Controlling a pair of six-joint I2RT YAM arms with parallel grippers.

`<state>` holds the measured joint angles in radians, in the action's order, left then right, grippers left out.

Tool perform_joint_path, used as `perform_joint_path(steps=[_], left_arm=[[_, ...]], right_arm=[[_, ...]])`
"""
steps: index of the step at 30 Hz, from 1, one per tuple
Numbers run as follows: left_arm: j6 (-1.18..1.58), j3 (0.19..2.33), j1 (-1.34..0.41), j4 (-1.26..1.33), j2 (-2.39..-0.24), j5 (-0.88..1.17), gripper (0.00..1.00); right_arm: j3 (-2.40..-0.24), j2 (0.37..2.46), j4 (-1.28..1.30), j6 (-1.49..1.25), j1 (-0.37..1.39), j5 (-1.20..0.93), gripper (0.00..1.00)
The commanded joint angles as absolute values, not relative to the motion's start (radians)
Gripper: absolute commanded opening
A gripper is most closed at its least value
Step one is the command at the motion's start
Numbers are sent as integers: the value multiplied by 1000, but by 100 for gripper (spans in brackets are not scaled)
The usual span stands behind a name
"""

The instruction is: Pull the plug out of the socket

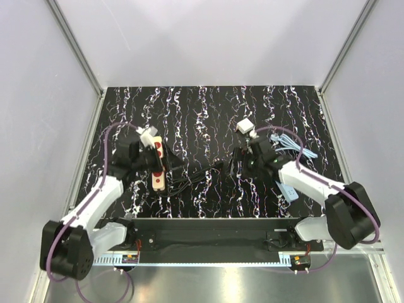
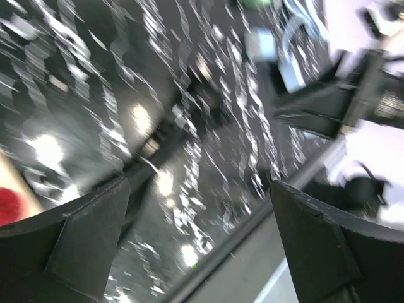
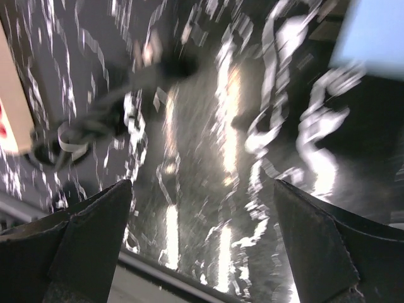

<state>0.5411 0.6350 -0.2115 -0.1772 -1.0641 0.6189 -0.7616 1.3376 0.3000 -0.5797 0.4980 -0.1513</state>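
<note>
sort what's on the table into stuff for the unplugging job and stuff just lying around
For the job:
- plug
- socket, with its black cord

Just lying about:
- light blue power strip
- blue cord

1. The left arm (image 1: 95,202) angles forward and inward from its base; the left hand (image 2: 197,186) has its fingers spread wide, gripping nothing.
2. The right arm (image 1: 309,180) reaches inward toward the centre; the right hand (image 3: 202,186) is likewise spread wide and empty.
</note>
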Motion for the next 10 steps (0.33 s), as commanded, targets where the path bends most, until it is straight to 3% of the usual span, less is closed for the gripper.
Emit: perform_joint_path(steps=[1, 10], left_arm=[[649, 545, -265, -42, -985, 683, 99], [880, 218, -340, 263, -655, 704, 99]], right_arm=[[-674, 1284, 114, -704, 563, -167, 100], [-361, 1063, -254, -836, 566, -364, 100]])
